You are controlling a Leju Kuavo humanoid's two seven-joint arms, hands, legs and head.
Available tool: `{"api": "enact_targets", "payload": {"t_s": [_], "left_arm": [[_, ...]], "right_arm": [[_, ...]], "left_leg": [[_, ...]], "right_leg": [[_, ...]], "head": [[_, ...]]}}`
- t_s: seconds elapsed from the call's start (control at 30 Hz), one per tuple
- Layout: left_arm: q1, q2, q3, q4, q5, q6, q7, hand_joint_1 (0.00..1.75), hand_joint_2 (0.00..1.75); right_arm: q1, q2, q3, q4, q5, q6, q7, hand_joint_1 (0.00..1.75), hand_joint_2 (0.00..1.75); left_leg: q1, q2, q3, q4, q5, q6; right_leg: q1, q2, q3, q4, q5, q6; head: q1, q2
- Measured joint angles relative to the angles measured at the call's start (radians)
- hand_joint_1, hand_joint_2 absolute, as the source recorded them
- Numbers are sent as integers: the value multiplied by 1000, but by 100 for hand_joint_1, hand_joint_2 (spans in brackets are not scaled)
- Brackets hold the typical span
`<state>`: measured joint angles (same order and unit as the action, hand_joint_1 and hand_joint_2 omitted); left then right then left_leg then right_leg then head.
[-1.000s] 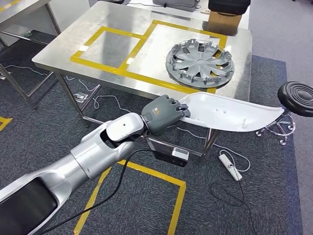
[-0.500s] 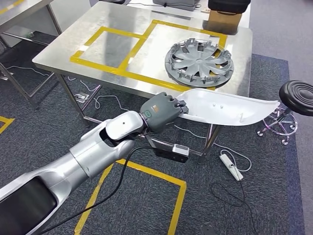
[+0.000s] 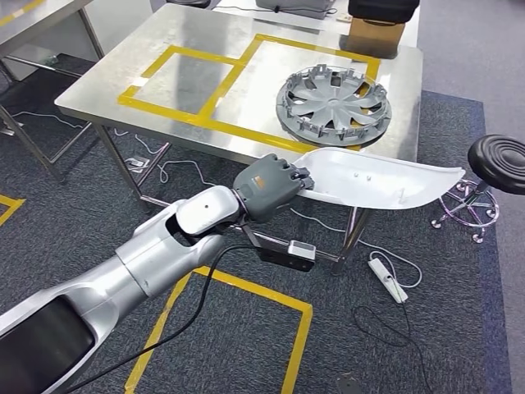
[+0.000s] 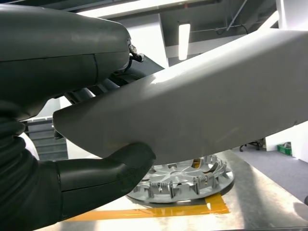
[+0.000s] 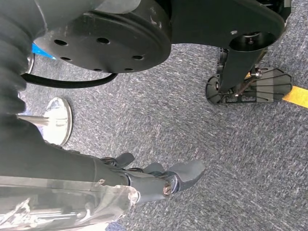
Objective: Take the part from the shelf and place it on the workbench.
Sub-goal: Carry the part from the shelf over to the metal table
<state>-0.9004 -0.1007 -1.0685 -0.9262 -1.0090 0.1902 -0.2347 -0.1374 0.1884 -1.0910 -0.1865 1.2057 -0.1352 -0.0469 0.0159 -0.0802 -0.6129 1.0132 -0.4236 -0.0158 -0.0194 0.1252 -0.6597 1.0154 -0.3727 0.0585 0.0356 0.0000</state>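
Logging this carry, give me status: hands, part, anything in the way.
Left hand grips long white plastic panel over steel workbench edge. Right hand hangs open. Grey hubcap lies ahead on the bench.

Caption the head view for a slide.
Left hand holds long white part at the edge of the workbench, near grey hubcap.

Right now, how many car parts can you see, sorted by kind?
Long white plastic trim panel, held at one end by the left hand: 1
Round silver-grey plastic wheel cover, lying on the steel workbench: 1
Total: 2
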Motion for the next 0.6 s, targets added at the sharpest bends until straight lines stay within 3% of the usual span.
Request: {"api": "enact_targets", "payload": {"t_s": [0.6], "left_arm": [[0,0,4,0,-11,1,12,175,175]], "right_arm": [[0,0,0,0,5,-2,0,0,175]], "left_leg": [[0,0,0,0,0,0]], "right_leg": [[0,0,0,0,0,0]], "head": [[0,0]]}}
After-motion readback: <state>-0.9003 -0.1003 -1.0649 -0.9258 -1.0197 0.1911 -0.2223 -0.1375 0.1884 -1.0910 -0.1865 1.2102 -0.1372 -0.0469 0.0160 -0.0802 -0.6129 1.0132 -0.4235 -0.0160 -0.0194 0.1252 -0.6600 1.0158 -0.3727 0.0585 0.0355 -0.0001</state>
